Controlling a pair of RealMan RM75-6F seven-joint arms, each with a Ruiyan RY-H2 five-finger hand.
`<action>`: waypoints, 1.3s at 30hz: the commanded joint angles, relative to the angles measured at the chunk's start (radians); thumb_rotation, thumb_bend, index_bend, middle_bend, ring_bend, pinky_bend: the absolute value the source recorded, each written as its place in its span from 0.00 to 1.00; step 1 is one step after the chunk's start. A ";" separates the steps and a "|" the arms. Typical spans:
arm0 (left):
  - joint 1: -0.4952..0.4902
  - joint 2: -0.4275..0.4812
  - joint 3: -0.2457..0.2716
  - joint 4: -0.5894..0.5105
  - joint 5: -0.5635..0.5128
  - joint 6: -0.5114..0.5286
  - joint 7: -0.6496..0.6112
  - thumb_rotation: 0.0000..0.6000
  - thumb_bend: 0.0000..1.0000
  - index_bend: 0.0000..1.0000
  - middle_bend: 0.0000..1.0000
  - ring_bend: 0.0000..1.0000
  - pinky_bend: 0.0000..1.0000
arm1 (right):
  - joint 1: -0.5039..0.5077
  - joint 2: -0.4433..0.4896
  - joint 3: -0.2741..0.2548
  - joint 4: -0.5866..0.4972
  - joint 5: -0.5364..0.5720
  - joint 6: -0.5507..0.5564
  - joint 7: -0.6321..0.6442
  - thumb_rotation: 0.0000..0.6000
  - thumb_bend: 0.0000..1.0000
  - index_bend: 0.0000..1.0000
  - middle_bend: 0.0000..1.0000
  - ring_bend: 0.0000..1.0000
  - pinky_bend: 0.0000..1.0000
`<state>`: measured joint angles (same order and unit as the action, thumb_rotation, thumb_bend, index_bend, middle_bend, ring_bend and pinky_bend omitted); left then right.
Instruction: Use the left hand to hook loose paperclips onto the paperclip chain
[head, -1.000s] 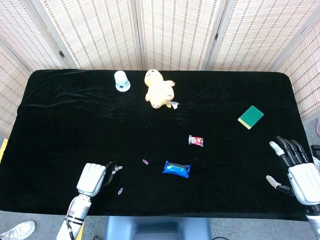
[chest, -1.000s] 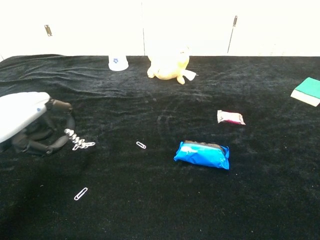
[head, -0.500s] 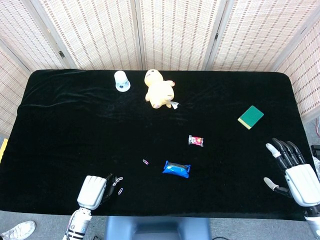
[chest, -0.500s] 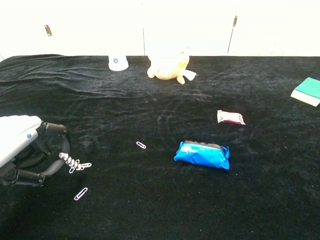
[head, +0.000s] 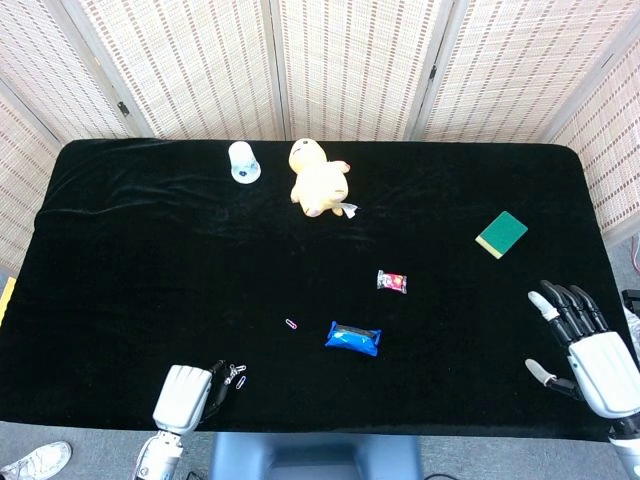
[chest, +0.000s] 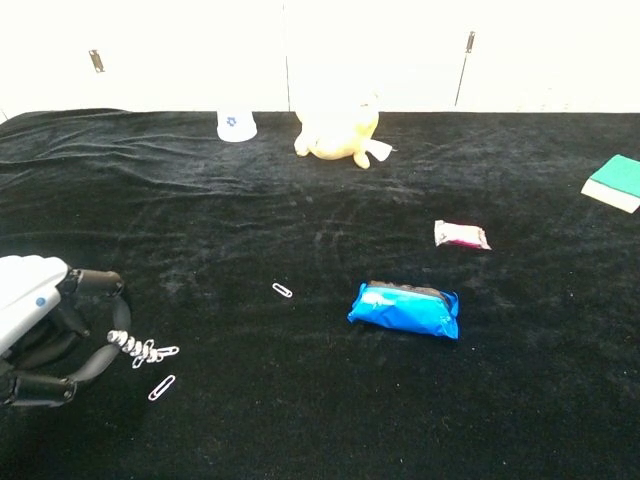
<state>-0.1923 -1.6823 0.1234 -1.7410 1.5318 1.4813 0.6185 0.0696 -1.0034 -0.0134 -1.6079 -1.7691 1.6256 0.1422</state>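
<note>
Paperclip chain (chest: 143, 350) pinched in your left hand (chest: 40, 330); right hand (head: 590, 345) spread, holding nothing. Black cloth table (head: 150, 260), wicker screens (head: 340, 65) behind.

No readable text, number or brand is made out on anything in either view. A small blue mark is seen on the white paper cup (chest: 236, 126), but it is too blurred to be read, and the print on the shiny blue snack packet (chest: 405, 309) and the small red-and-silver wrapped sweet (chest: 462, 235) is too small to be deciphered.
</note>
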 joint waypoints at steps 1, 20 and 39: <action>0.010 -0.006 0.004 0.011 0.010 0.003 -0.017 1.00 0.66 0.75 1.00 1.00 1.00 | -0.002 0.000 -0.003 0.001 -0.005 0.004 0.000 1.00 0.23 0.00 0.00 0.00 0.00; 0.041 -0.021 -0.001 0.059 0.021 -0.029 -0.064 1.00 0.66 0.75 1.00 1.00 1.00 | -0.010 0.001 -0.007 0.006 -0.010 0.019 0.003 1.00 0.23 0.00 0.00 0.00 0.00; 0.051 0.008 -0.042 0.035 0.064 -0.018 -0.088 1.00 0.66 0.75 1.00 1.00 1.00 | -0.011 0.001 -0.003 0.005 -0.004 0.023 0.006 1.00 0.23 0.00 0.00 0.00 0.00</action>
<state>-0.1372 -1.6810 0.0893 -1.6971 1.5912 1.4602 0.5274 0.0585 -1.0022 -0.0165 -1.6034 -1.7726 1.6488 0.1480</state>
